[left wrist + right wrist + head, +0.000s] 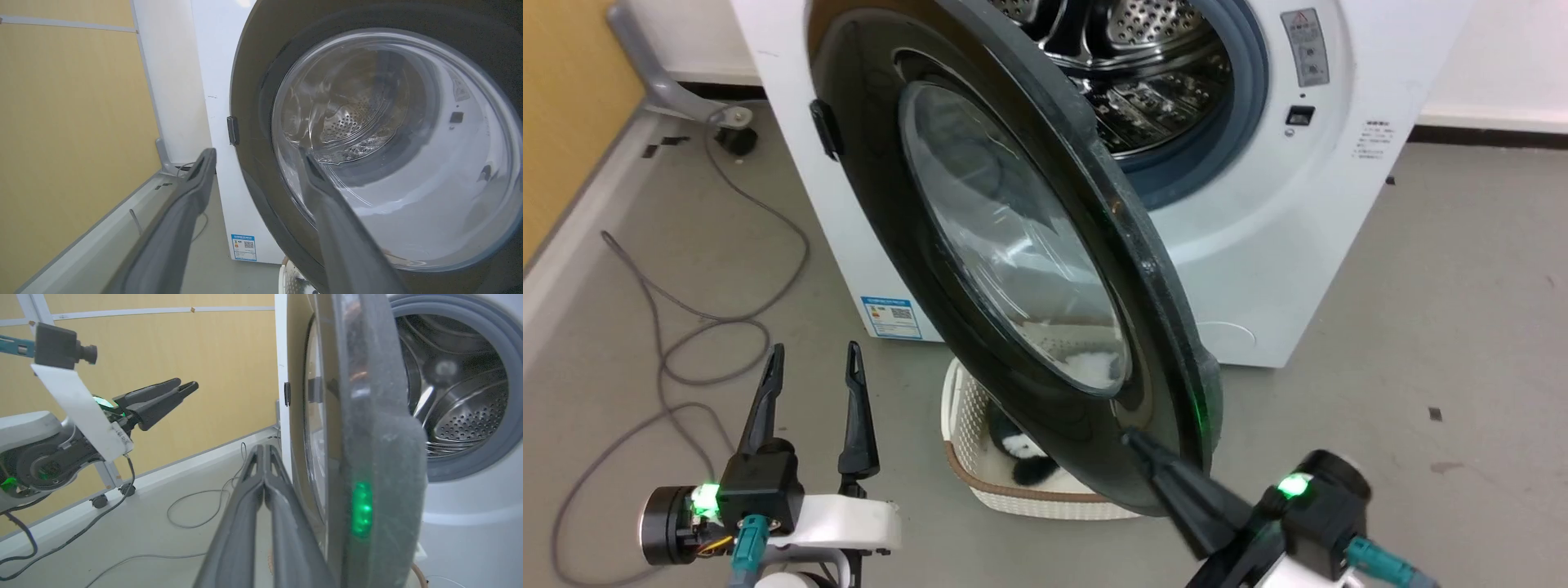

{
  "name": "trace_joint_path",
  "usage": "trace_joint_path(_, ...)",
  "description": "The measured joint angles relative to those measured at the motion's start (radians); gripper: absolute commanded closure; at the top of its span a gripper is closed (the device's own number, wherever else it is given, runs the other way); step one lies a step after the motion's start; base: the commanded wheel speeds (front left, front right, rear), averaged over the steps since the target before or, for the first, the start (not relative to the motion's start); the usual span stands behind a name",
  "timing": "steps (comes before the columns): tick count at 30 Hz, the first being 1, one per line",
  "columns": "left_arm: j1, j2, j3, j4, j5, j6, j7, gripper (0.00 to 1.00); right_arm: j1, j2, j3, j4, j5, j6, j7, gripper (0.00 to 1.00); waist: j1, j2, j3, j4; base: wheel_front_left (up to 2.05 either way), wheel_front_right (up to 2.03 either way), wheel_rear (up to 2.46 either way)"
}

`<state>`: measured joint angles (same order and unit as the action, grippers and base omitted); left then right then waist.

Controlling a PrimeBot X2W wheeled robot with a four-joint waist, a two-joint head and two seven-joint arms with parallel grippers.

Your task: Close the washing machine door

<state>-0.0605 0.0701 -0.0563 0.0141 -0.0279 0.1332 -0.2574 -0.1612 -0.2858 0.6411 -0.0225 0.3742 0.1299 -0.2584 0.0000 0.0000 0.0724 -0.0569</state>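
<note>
Right pincer (1137,445) is pressed together at the lower rim of the one washing machine door (1013,245), half open off the washing machine (1258,269). I see left pincer (814,355) spread, well apart, and one basket (964,408) beneath.

Floor (1437,310): smooth grey, matte, with a few small dark marks (1435,414). Yellow wall panel (560,122) along the left side, with a pale grey skirting (572,237) at its base. In the right wrist view a thin white strip (163,312) runs across the panel high up. White back wall (1511,57) with a dark skirting strip (1494,135) along the floor. Grey cable (686,314) lies in loose loops on the floor at left. Grey angled metal leg (654,77) ends at a black foot (737,140) near the corner. A pale frame on small black casters (99,501) stands by the yellow panel. Light is even and soft.
</note>
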Motion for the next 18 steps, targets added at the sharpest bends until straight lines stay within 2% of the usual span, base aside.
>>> trace_joint_path(13,-0.023,-0.009,-0.032,-0.011,0.008,-0.004,0.000,0.00,-0.005,0.011,-0.203,0.031,-0.034,0.002,0.000,1.00,0.0000,0.0000,0.068,-0.030,0.00,0.00,0.00)
trace_joint_path(18,-0.057,-0.011,-0.036,-0.025,0.016,-0.004,0.000,0.00,-0.053,0.017,-0.290,0.039,-0.045,0.002,0.000,1.00,0.0000,0.0000,0.116,-0.038,0.00,0.00,0.00)
